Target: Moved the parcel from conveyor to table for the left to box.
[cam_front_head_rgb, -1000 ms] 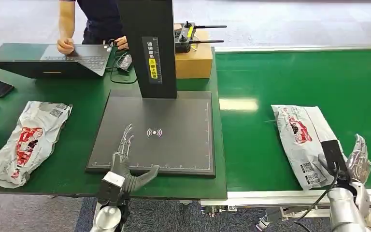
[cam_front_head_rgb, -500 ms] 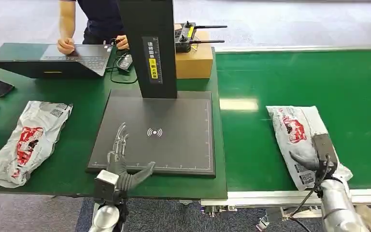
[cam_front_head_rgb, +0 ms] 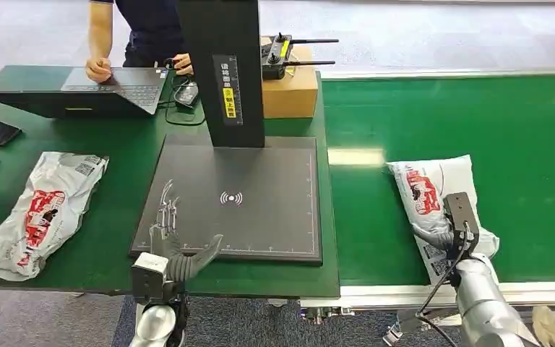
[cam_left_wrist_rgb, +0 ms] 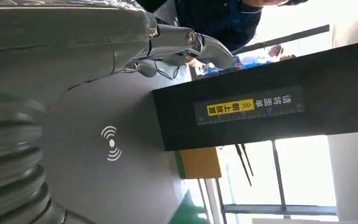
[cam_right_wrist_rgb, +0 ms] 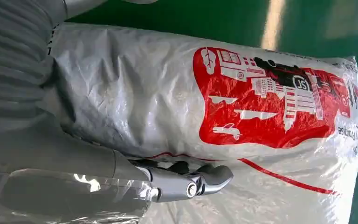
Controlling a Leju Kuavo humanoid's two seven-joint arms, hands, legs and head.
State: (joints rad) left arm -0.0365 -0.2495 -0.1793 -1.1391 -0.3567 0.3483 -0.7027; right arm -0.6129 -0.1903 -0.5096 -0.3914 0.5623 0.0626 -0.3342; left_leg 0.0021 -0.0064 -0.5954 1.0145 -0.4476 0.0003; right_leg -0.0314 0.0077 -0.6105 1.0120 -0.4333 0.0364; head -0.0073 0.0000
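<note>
Green conveyor belt (cam_front_head_rgb: 520, 123) is carrying a crinkled white plastic mailer parcel with red truck-and-building print (cam_front_head_rgb: 426, 189), lying flat at the belt's near edge. Right hand (cam_front_head_rgb: 454, 230) is resting on the parcel's near end, thumb against the plastic; a firm grip I cannot tell. Left hand (cam_front_head_rgb: 177, 249) is hovering spread over the dark grey scanner pad (cam_front_head_rgb: 260, 181) on the green surface (cam_front_head_rgb: 119, 155).

Parcel (cam_front_head_rgb: 433, 194) on conveyor (cam_front_head_rgb: 520, 130), right of scanner pad (cam_front_head_rgb: 260, 181).
</note>
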